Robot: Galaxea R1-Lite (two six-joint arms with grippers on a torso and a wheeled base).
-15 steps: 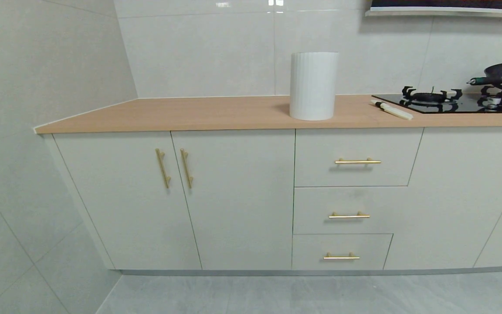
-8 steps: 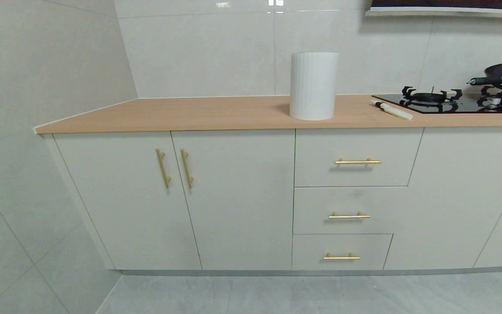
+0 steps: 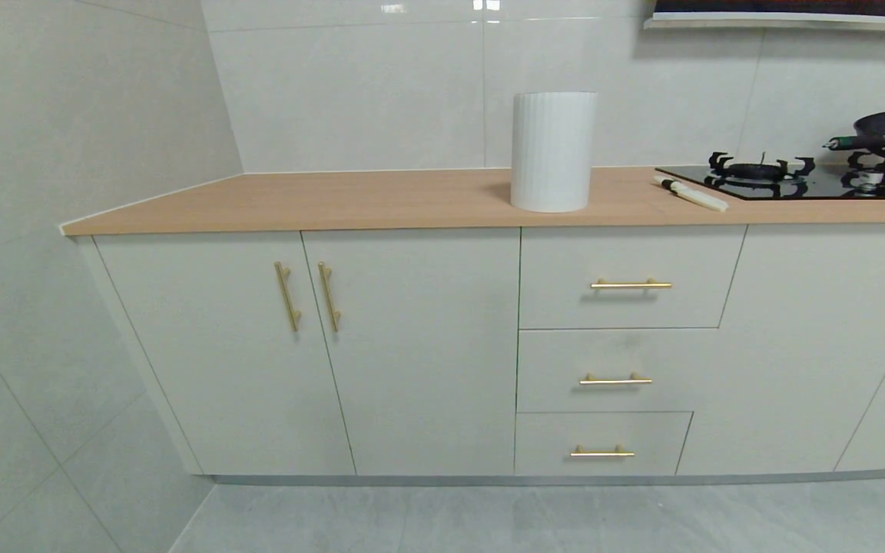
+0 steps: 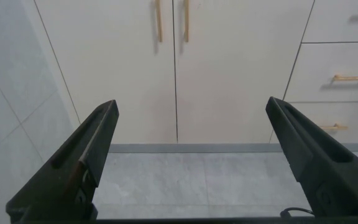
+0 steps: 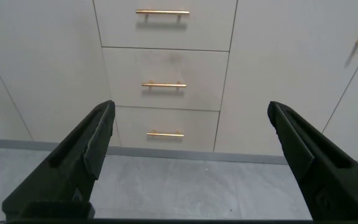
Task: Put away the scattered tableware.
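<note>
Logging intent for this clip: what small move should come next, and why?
Probably raise the right tool, open and low facing the drawers, toward the pale utensil lying loose on the counter right of the white holder.

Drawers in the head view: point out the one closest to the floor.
The bottom drawer, lowest of the stack of three; the middle drawer and top drawer sit above it, nearer the countertop.
</note>
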